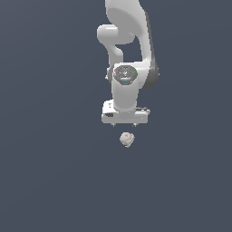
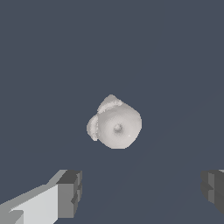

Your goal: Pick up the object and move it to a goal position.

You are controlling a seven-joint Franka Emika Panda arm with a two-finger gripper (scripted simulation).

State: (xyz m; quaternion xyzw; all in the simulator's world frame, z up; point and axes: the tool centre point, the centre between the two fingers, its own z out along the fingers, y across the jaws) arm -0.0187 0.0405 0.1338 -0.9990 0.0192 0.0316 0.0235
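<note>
The exterior view shows part of the white arm [image 1: 129,50] reaching down from the top of the picture, with the gripper [image 1: 124,124] at its lower end. Just under the gripper lies the object [image 1: 127,139], a small pale, lumpy blob on the flat blue-grey floor [image 1: 45,181]. A narrow strip of floor shows between the two, so they are not touching. In this view the fingers are little more than two short stubs under the hand, and their spread is hard to judge.

The wrist view fills that in. The two dark finger pads [image 2: 70,192] stand far apart at opposite sides of the picture, so the gripper [image 2: 140,190] is wide open and holds nothing. The object [image 2: 114,124] sits alone in the middle of this view, well clear of both pads. It looks roundish here, with a small dimple at its centre and a ridged lump along one side. It is much narrower than the gap between the pads.

The wrist view shows none of the arm above the fingers; only the exterior view gives that.

Around the object the floor runs plain and even in every direction. No edge of the floor shows in either view; it reaches to every border of both pictures.
</note>
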